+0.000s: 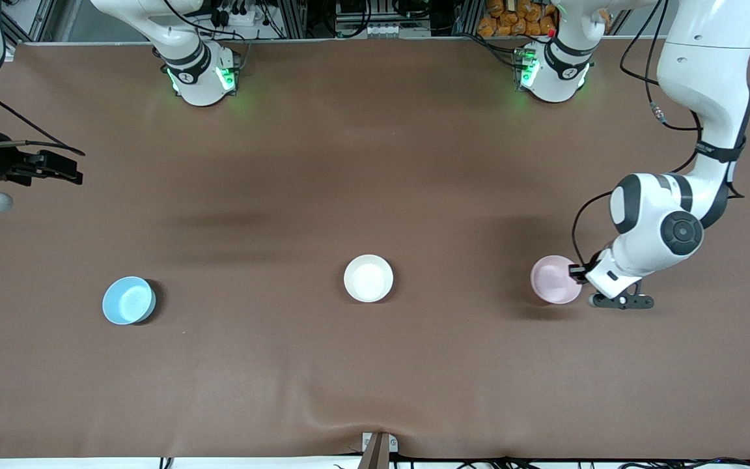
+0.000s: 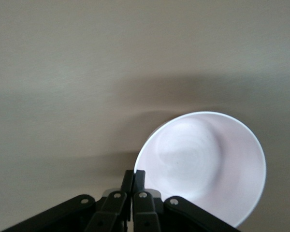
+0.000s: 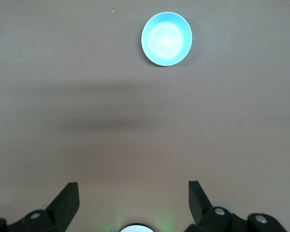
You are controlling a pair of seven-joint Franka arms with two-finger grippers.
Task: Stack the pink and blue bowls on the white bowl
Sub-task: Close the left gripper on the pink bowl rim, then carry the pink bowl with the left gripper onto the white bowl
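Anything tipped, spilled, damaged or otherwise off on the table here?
Nothing stands out. The blue bowl and white bowl sit upright, apart and empty on the table, and the pink bowl is held above it. The left claw is shut on the pink bowl's rim; the right claw waits open above the table.

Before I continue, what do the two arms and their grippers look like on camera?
Both arms are glossy white with dark grey joint rings, green lights glowing at their bases and black cables looping alongside. The left gripper and right gripper have matte black, angular fingers with small silver screws.
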